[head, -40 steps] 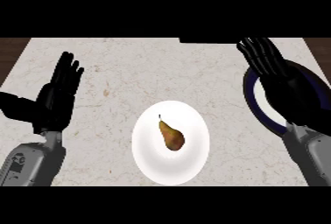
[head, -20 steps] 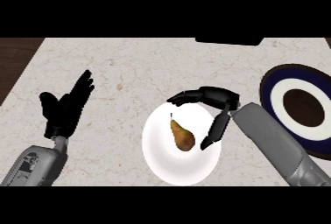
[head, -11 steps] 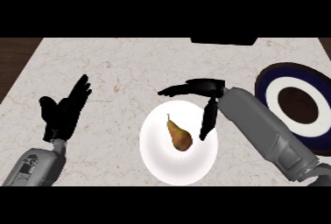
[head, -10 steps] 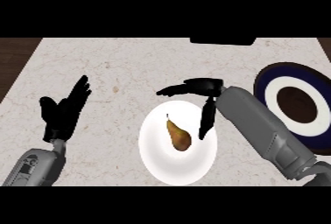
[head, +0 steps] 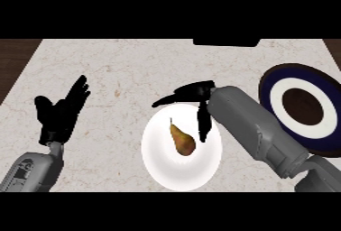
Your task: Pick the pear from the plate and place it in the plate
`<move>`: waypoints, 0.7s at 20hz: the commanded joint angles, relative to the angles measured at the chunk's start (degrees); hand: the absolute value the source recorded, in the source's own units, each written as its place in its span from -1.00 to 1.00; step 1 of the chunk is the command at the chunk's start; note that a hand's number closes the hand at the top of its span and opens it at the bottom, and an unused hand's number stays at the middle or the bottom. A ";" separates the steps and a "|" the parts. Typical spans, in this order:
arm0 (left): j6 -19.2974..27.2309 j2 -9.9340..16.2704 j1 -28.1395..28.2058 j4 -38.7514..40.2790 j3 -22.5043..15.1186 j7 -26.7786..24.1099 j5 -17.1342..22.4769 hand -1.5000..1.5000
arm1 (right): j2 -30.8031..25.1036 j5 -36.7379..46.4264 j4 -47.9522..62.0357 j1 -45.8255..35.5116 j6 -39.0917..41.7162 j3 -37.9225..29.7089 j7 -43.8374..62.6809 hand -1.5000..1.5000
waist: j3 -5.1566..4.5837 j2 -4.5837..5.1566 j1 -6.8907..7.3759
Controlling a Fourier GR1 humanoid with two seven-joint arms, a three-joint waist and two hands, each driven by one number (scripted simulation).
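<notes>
A brown pear point(head: 182, 140) lies on a white plate point(head: 163, 167) near the counter's front middle. My right hand point(head: 197, 97) hangs over the plate's far right edge, open, with fingers stretched left and the thumb pointing down beside the pear, just right of it and apart from it. A dark blue plate with white ring and brown centre point(head: 303, 106) sits at the right edge, partly hidden by my right forearm. My left hand point(head: 61, 113) rests open at the left, fingers up.
The marble counter point(head: 126, 72) runs back to a dark object point(head: 226, 42) at its far edge. Dark wood shows past the counter's left side point(head: 12, 58).
My right hand swung in from over the blue plate to the white plate and now hovers beside the pear, settling slightly lower. The pear stays put; my left hand has turned and drawn back a little.
</notes>
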 commanded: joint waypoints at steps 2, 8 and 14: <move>-0.03 -0.27 -2.49 0.27 0.48 2.63 -0.45 0.00 | 2.13 6.13 5.29 -2.94 1.70 3.68 -8.81 -1.00 | 0.00 0.11 -0.27; -0.33 -2.31 1.63 0.20 -0.13 -0.88 -1.41 0.00 | 4.64 10.85 8.82 -4.25 1.66 7.41 -10.27 -1.00 | -0.04 -0.05 -0.46; -1.56 -1.18 3.86 -0.90 1.82 -2.65 -1.64 0.00 | 8.51 13.26 11.34 -3.86 1.23 8.20 -8.95 -1.00 | -0.05 -0.36 -0.88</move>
